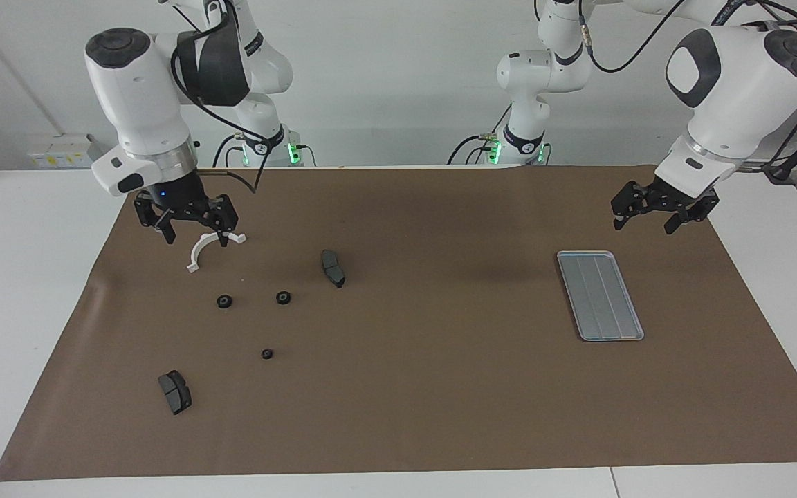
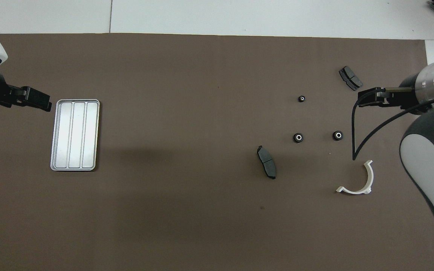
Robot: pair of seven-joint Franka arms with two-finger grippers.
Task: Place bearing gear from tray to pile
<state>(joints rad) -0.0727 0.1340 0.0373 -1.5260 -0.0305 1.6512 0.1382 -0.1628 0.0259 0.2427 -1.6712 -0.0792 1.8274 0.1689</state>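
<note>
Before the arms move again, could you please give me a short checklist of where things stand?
1. Tray holds no gears: ok.
2. Three bearing gears lie on the mat with the pile: ok.
3. Right gripper open, holding nothing, raised over a bearing gear: ok.
4. Left gripper open, waiting beside the tray: ok.
5. Both brake pads lie apart from the gears: ok.
</note>
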